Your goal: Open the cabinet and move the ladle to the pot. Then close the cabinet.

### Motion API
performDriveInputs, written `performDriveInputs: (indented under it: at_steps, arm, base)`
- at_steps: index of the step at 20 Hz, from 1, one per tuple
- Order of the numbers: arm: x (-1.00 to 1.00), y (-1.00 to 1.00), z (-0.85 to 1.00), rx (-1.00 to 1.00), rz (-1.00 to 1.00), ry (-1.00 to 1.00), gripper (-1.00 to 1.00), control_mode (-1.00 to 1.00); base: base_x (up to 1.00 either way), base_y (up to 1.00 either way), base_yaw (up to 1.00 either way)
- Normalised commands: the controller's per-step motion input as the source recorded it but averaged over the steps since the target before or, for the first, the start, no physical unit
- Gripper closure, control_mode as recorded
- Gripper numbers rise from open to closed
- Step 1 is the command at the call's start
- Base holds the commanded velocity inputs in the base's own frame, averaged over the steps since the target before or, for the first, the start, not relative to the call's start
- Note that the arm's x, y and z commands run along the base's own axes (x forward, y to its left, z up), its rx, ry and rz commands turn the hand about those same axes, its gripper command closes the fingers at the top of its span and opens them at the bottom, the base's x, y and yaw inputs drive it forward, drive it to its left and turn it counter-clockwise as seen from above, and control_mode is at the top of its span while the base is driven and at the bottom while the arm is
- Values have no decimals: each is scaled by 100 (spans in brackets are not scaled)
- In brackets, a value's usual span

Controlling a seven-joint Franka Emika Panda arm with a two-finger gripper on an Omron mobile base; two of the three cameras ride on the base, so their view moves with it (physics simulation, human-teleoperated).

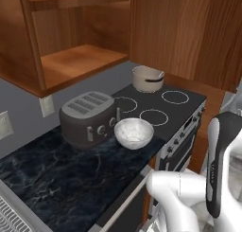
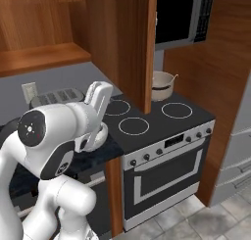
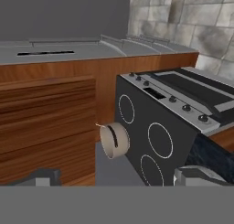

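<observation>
Two fingertips of the gripper (image 3: 114, 176) stand far apart at the bottom of the hand view, spread wide with nothing between them. The arm is folded low and close to the base: in the left base view its white shoulder and a dark-striped link rise at the lower right, and in the right base view the elbow bends up in front of the toaster (image 2: 58, 97) and the white bowl (image 2: 100, 134). The hand view is rolled, so the stove (image 3: 155, 136) stands tilted on its side, with the pot (image 3: 114, 140) seen side-on against the wall. The pot (image 1: 147, 78) sits on the back right burner of the stove (image 1: 163, 110); a thin pale handle, the ladle (image 1: 160, 75), leans out over its right rim, its end hidden inside. The cabinet (image 1: 71, 41) is open, its lower shelf bare wood, and its door (image 2: 132, 43) hangs edge-on in the right base view, partly covering the pot (image 2: 162, 85). The left base view shows the toaster (image 1: 89, 117) and the white bowl (image 1: 133, 133) side by side on the dark counter (image 1: 61, 179); the right base view alone gives the oven front (image 2: 166, 178) and the microwave (image 2: 179, 16) above.
</observation>
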Motion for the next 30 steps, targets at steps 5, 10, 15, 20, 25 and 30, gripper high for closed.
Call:
performDriveInputs:
  at_steps: [5,10,15,20,25,30]
  arm:
    - [0,0,0,0,0,0,-100,100]
    - [0,0,0,0,0,0,-100,100]
    - [0,0,0,0,0,0,-100,100]
    - [0,16,0,-4,1,-5,-100,-100]
    - [-17,4,13,-3,0,-10,-100,-100]
    - [-19,-8,25,0,0,0,-100,-100]
  base:
    - [36,88,21]
    - [8,38,22]
    - [0,42,9]
    - [0,27,2]
    - [0,0,0]
    - [0,0,0]
